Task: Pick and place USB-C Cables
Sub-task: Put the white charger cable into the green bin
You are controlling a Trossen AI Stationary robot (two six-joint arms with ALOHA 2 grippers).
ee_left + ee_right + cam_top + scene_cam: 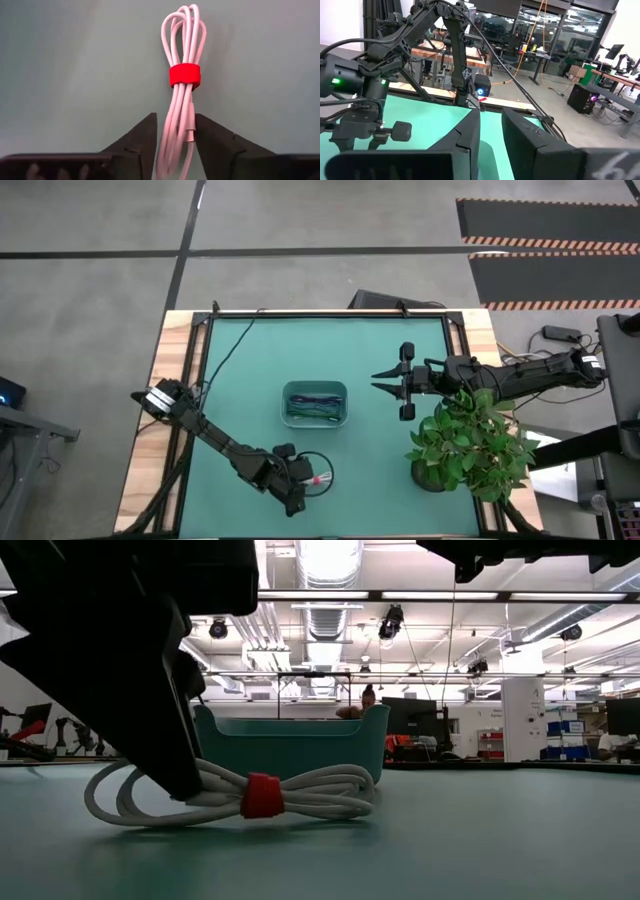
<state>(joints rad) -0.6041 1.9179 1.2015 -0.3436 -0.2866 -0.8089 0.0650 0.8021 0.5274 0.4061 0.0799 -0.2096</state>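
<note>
A white USB-C cable bundle (318,478) with a red tie (185,76) lies flat on the green mat near the table's near edge. My left gripper (175,122) is down on the end of it nearest the arm, closing in on the strands. In the low view its dark finger (180,775) stands on the bundle (300,795) left of the tie. A teal bin (341,404) at mid-table holds green and blue cable bundles (312,406). My right gripper (378,381) hovers open to the right of the bin, high above the mat, with nothing between its fingers (470,130). My left gripper is closing on the white bundle's several strands (176,137) between its two fingers, at the looped end short of the red tie. The fingers slant down from above on the table's left side, one on each long side of the bundle. The bundle lies on the mat.
A potted plant (470,440) stands at the near right of the table, under the right arm. The bin (290,745) stands just beyond the white bundle. Open mat lies left and right of the bundle.
</note>
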